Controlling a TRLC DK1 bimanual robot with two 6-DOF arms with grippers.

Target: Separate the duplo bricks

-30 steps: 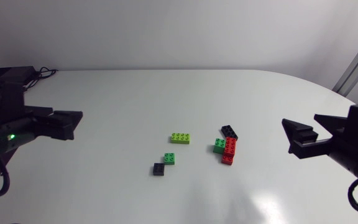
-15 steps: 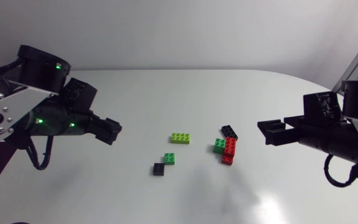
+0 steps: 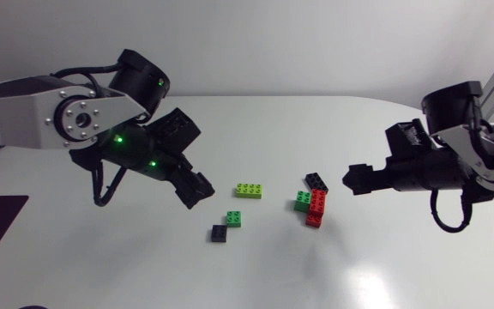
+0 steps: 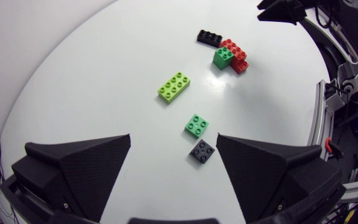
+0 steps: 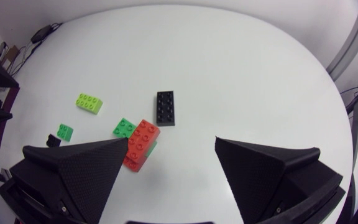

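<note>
Swinging in across the tabletop (image 3: pixel 384 266) this past second, both claws now hang near the bricks. Left claw (image 3: pixel 195 190) gapes empty close to the small black brick (image 3: pixel 219 233) and small green brick (image 3: pixel 234 219); lime brick (image 3: pixel 249 190) sits further along; red-and-green clump (image 3: pixel 317 204) (still joined, I reckon) waits ahead of the right claw (image 3: pixel 354 178), also open, empty. Separating hasn't started.

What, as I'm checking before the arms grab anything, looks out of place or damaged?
Nothing looks damaged or spilled. The red brick and the green brick against it form one clump, as expected before separating.
</note>
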